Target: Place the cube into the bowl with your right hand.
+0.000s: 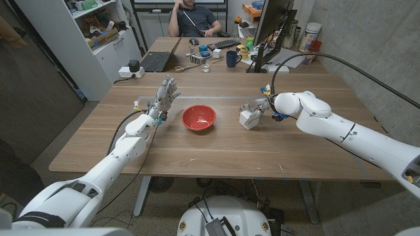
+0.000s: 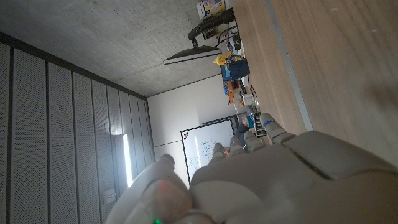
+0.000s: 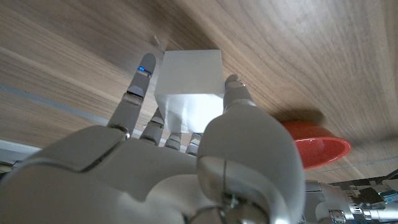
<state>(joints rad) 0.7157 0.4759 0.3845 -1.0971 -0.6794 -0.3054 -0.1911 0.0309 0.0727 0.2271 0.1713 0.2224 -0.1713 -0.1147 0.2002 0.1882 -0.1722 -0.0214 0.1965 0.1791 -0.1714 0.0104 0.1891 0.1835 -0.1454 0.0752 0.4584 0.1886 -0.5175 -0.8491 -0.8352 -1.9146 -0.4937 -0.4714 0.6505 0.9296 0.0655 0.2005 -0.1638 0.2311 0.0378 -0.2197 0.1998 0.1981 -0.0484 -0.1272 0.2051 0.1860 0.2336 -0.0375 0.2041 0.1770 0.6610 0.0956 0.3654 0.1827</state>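
The white cube [image 1: 247,119] is right of the red bowl [image 1: 199,118], a short gap between them. My right hand [image 1: 257,109] grips the cube from the right. In the right wrist view fingers [image 3: 138,84] lie on one side of the cube [image 3: 189,84] and the thumb [image 3: 239,96] on the other, with the bowl [image 3: 318,149] beyond. I cannot tell whether the cube touches the table. My left hand [image 1: 164,98] stands left of the bowl, fingers spread and pointing forward, holding nothing; its back [image 2: 280,180] shows in the left wrist view.
A second table behind carries a laptop [image 1: 157,61], a dark mug [image 1: 231,59], a glass [image 1: 206,65], a keyboard [image 1: 224,44] and a monitor [image 1: 272,26]. A person [image 1: 193,19] sits behind it. A power strip [image 1: 131,69] lies at the far left edge.
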